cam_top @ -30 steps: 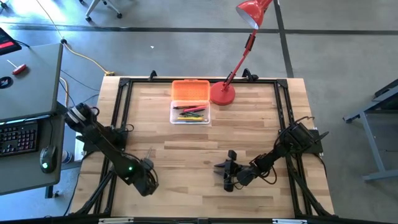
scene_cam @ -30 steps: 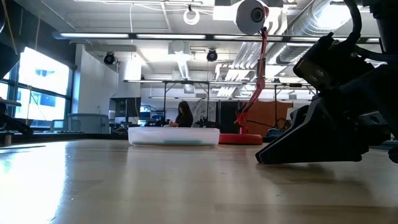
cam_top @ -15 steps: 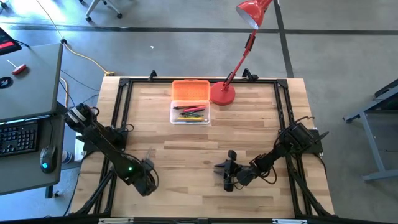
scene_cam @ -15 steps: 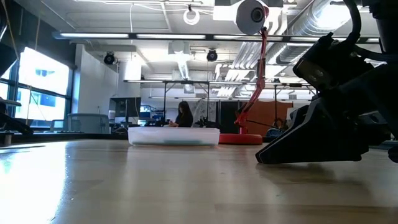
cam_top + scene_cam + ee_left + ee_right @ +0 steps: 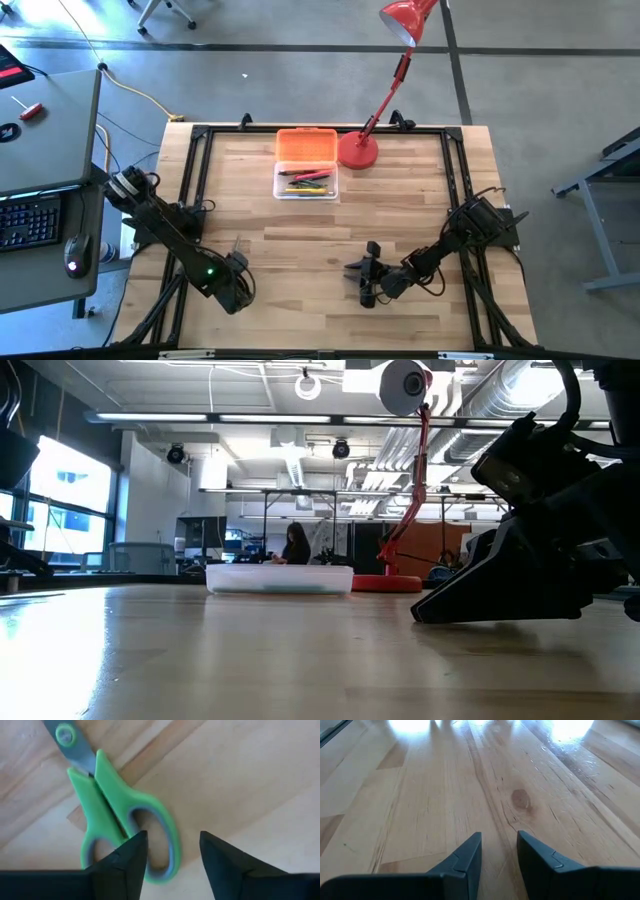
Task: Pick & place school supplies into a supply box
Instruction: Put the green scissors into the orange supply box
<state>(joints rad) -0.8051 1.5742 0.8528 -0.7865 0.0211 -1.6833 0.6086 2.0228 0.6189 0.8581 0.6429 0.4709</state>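
Green-handled scissors (image 5: 107,795) lie flat on the wooden table near its front left, blades (image 5: 75,747) shut. My left gripper (image 5: 172,840) hangs over them, open and pointing down, one fingertip (image 5: 131,851) in front of a handle ring. The supply box (image 5: 306,180), a clear base with pens and pencils inside, stands at the far middle with its orange lid (image 5: 306,145) folded back. My right gripper (image 5: 365,280) lies low over the table at the front middle, open, with nothing between its fingers (image 5: 470,852). My left gripper stands over the scissors' handle end from above. One fingertip covers part of a handle ring (image 5: 150,827) in the wrist view. Whether it touches the ring I cannot tell. The scissors lie flat on the table.
A red desk lamp's base (image 5: 358,150) stands right beside the supply box and its arm leans off past the far edge. A black frame (image 5: 195,160) runs along the table's sides. A person (image 5: 296,545) sits in the room beyond. Bare wood lies between the grippers and the box.
My left arm has stirred a little: its dark outline at the low view's left edge now stands differently. The scissors, the box and my right gripper have kept still.
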